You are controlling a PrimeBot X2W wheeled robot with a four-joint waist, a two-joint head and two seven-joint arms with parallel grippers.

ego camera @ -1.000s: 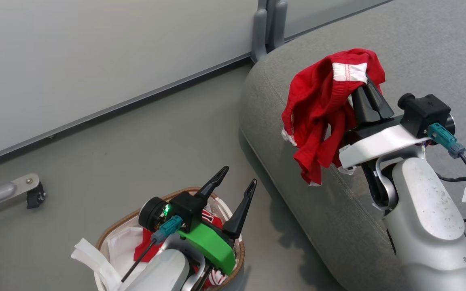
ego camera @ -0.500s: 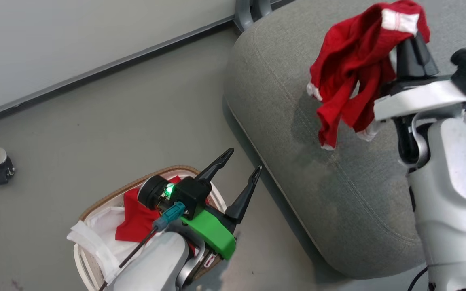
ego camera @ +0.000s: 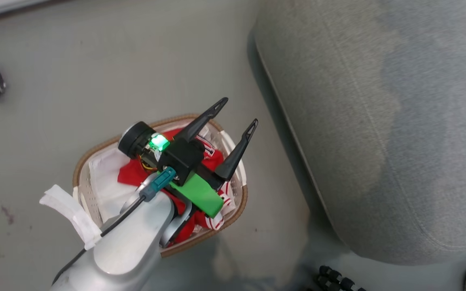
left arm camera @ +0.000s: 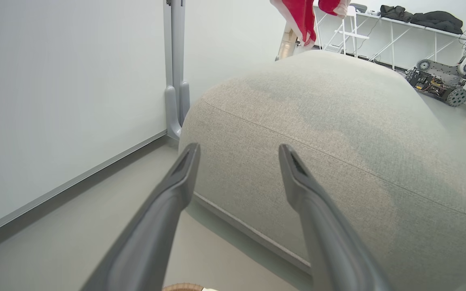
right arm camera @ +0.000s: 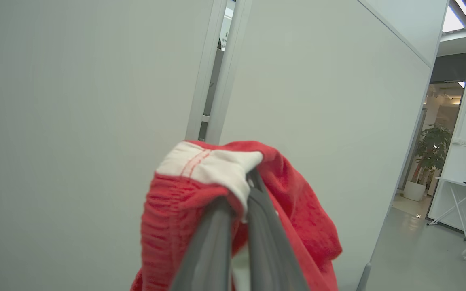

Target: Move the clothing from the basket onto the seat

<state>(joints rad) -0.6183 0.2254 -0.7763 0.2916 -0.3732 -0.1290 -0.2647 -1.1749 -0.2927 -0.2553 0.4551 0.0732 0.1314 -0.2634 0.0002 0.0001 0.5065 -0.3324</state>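
At 7 o'clock in the head view, we're seeing the basket (ego camera: pixel 80 171) sitting on the grey floor (ego camera: pixel 95 81). Its brown woven rim & slotted white plastic walls are forming an oval. The long axis looks to be running approx 8-to-2, tho our left arm (ego camera: pixel 128 242) is hiding the near end.

One red garment (ego camera: pixel 130 178) is lying crumpled inside on a white liner (ego camera: pixel 103 169), w/ striped white trim showing toward 4 o'clock. Our left gripper (ego camera: pixel 240 110) is hovering over the basket, fingers spread wide w/ nothing between them, tips pointing to 1 o'clock toward the seat (ego camera: pixel 358 121). That seat is lying on the 3 o'clock side: grey woven fabric, rounded edges, a stitched seam running approx 12-to-5.

We're holding the other red garment (right arm camera: pixel 168 226) in the right gripper (right arm camera: pixel 243 194), fingers pinched tight at its white waistband patch (right arm camera: pixel 212 165). Soft knit cloth is draping from the tips down to 6 o'clock. Left wrist view is showing that other red garment (left arm camera: pixel 299 14) hanging at 12 o'clock, long axis vertical, clear of the cushion.
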